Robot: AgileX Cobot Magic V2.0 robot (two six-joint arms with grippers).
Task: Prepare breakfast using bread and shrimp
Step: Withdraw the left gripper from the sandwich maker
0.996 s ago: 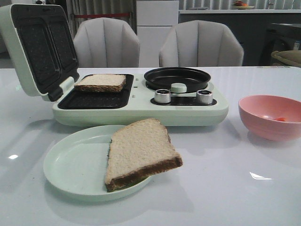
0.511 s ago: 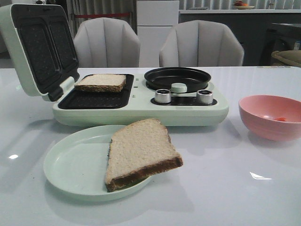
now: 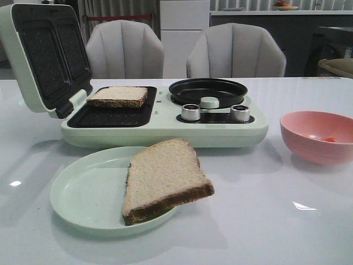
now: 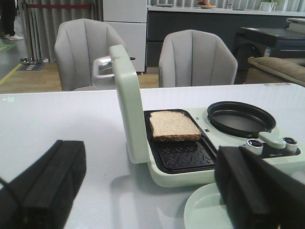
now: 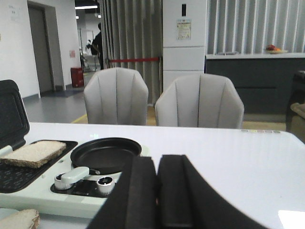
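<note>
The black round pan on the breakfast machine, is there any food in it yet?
No. In the front view the round pan is bare, while one bread slice lies on the open grill plate beside it.

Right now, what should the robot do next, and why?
Probably reach the right gripper toward the pink bowl for the shrimp. One bread slice already lies in the open sandwich maker, with nothing on it yet.

A pale green sandwich maker (image 3: 165, 130), lid open, stands mid-desk (image 3: 265, 221). A green plate (image 3: 88, 193) sits toward the near edge, a pink bowl (image 3: 317, 135) near the right edge.
</note>
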